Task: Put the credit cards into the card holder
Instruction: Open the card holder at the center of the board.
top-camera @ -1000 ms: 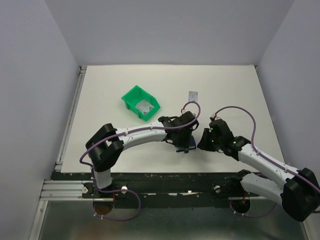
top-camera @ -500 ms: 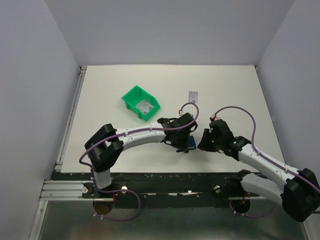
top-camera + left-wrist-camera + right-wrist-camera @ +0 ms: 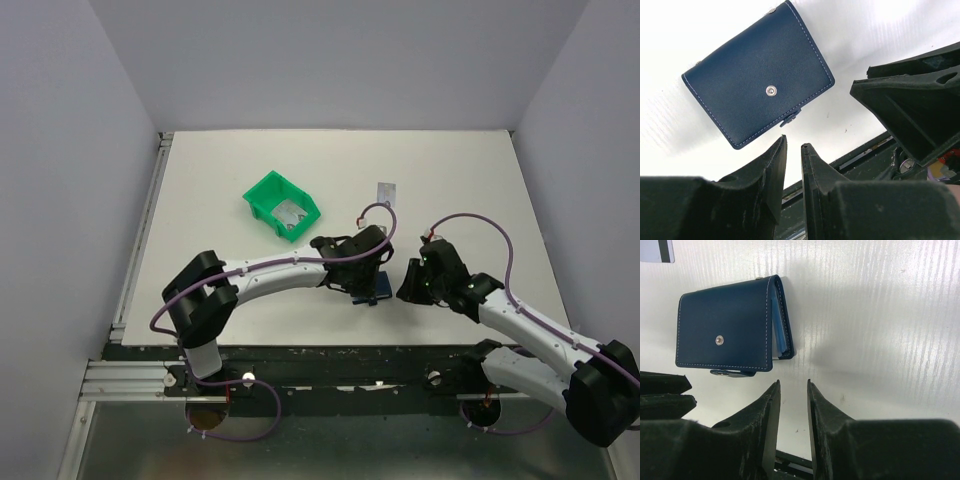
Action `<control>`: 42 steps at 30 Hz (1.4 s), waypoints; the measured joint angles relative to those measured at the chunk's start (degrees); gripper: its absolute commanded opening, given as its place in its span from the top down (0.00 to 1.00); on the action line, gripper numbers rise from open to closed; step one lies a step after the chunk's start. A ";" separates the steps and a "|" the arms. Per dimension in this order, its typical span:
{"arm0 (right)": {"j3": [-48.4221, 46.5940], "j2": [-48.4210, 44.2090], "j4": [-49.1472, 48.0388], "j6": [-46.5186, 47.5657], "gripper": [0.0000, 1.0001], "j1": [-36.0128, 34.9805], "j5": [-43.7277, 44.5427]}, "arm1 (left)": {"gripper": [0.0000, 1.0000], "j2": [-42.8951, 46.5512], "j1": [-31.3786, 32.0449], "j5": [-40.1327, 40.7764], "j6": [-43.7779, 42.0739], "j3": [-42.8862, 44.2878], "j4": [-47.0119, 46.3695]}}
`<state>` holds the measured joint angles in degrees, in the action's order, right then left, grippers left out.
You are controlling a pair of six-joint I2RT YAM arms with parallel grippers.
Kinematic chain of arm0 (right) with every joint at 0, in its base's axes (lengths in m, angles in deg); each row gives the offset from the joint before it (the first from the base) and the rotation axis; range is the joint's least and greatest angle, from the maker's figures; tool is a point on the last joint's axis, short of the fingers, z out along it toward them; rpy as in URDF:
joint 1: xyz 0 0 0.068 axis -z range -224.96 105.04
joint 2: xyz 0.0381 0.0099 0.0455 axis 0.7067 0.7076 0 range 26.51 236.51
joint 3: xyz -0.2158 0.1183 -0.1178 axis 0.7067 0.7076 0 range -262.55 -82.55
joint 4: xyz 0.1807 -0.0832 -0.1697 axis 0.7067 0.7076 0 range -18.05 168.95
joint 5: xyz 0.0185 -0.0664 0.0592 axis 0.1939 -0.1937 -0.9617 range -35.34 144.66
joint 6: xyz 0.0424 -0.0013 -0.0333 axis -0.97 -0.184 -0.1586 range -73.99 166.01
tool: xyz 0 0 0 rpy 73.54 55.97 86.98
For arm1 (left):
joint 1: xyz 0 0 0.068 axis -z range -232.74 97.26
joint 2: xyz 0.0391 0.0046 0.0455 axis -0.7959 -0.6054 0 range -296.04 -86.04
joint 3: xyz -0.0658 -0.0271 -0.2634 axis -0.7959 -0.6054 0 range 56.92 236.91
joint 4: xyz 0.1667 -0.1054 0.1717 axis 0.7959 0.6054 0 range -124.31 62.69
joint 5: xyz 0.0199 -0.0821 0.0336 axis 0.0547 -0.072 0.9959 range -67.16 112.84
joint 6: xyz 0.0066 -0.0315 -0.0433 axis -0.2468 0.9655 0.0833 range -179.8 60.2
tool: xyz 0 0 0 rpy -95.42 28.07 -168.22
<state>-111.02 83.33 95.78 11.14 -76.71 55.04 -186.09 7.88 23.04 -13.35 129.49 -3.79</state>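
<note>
L arm shifted left; card holder skewed, tab prob. nearward; fingers slightly apart.

The card holder looks like smooth navy leather with a soft sheen, pale stitching and a shiny metal stud. The table is matt white and finely ribbed. The left gripper and right gripper are matt black, grainy plastic.

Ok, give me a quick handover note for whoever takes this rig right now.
Left tool: jaws narrowly apart, empty. Right tool: the same. Both hover by the navy-blue folding card holder, folded on the white table.
One pale black-striped card lies beyond it on the table; another pale card sits in the green plastic bin.
Done: no card visibly in yet. Left: open holder, insert both cards.
</note>
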 measured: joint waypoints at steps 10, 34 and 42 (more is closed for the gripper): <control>0.00 -1.70 1.33 -0.24 0.63 0.00 1.51 | 0.67 2.14 0.00 0.68 -1.88 -1.01 -1.11; -0.11 -8.20 6.19 -1.36 0.62 0.00 5.16 | 0.67 10.05 0.15 3.28 -5.05 -5.16 -2.38; -0.09 -3.98 3.82 -3.32 0.62 0.00 2.54 | 0.66 9.38 0.15 3.96 -6.21 -5.20 -2.58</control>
<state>-111.11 79.35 99.61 7.82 -76.71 57.57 -176.71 8.03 27.00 -19.55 124.29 -6.37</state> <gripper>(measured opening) 0.380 0.332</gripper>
